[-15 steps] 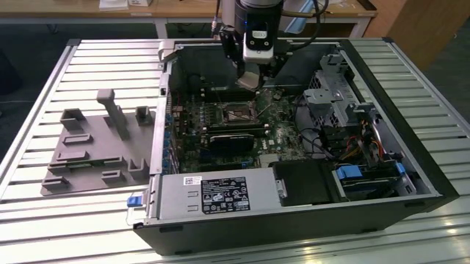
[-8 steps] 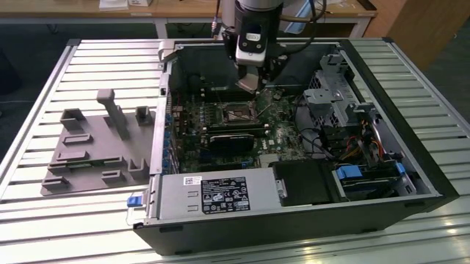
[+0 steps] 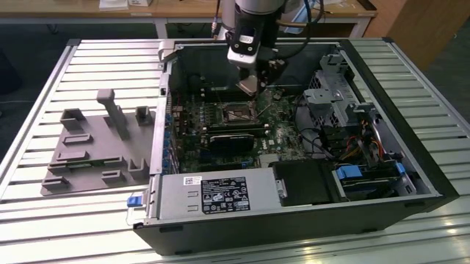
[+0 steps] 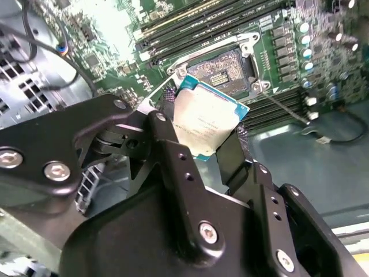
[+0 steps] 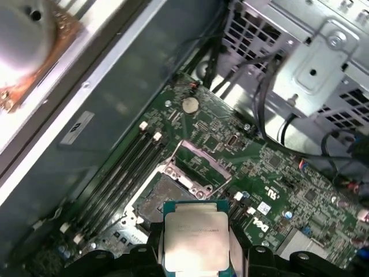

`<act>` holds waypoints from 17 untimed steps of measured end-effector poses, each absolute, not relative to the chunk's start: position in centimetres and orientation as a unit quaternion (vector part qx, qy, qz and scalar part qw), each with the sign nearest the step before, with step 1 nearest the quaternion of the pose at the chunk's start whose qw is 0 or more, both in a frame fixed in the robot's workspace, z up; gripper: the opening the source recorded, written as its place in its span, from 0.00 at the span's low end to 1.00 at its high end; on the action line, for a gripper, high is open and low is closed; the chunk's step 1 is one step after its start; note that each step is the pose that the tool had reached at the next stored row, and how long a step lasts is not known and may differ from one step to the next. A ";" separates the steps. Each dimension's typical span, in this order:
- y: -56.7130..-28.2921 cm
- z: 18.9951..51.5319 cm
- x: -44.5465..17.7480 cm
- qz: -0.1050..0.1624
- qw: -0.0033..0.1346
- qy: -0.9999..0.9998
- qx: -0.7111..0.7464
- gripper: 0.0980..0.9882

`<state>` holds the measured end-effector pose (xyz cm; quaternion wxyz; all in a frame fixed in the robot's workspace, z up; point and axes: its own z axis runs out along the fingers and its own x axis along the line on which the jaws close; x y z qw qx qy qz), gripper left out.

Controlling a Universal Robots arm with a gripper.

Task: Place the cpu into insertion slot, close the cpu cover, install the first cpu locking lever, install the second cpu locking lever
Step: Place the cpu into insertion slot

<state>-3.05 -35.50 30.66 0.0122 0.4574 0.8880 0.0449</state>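
Gripping the cpu (image 4: 206, 118) by two edges, the hand (image 4: 203, 128) holds it above the open insertion slot (image 4: 223, 70) (the cpu cover (image 5: 199, 163) stands raised); lowered askew or off-centre, it could jam or damage the slot.

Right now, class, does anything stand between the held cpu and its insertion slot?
Nothing visible does. The claw holds the cpu close above the insertion slot, whose centre lies bare; the cpu cover is swung up beside it.
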 end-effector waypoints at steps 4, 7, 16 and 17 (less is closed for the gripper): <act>-35.5 30.4 -3.0 0.044 0.014 0.871 0.490 0.49; -35.5 30.2 -3.0 0.044 0.015 0.857 0.513 0.49; -35.5 29.6 -3.0 0.043 0.019 0.812 0.581 0.49; -35.5 29.5 -3.0 0.043 0.019 0.807 0.589 0.49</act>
